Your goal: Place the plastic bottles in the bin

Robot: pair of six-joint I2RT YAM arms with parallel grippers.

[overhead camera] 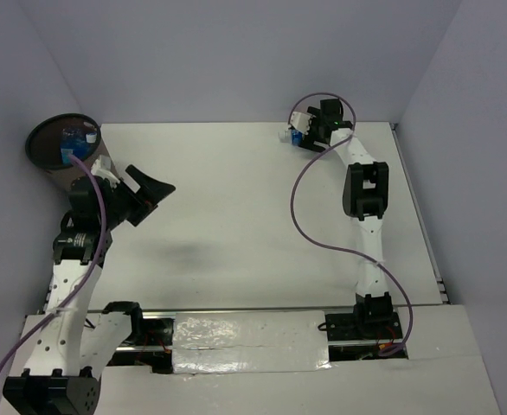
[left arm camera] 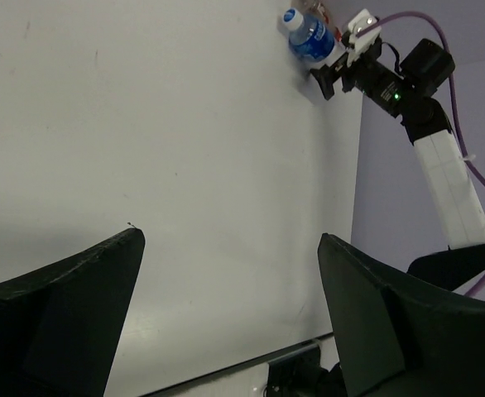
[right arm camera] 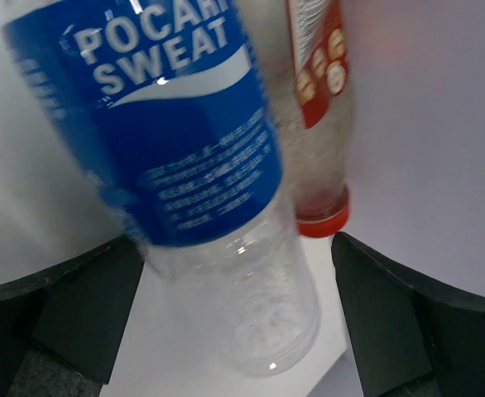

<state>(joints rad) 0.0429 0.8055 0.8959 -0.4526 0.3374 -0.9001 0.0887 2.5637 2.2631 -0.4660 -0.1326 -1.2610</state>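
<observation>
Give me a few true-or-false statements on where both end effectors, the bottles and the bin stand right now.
1. The left end effector is open and empty. True.
2. The bin holds nothing. False: blue-labelled bottles are inside it.
3. The right end effector is open around a Pocari Sweat bottle. True.
4. The red-labelled bottle is in the bin. False: it is out on the table, right behind the Pocari Sweat bottle.
</observation>
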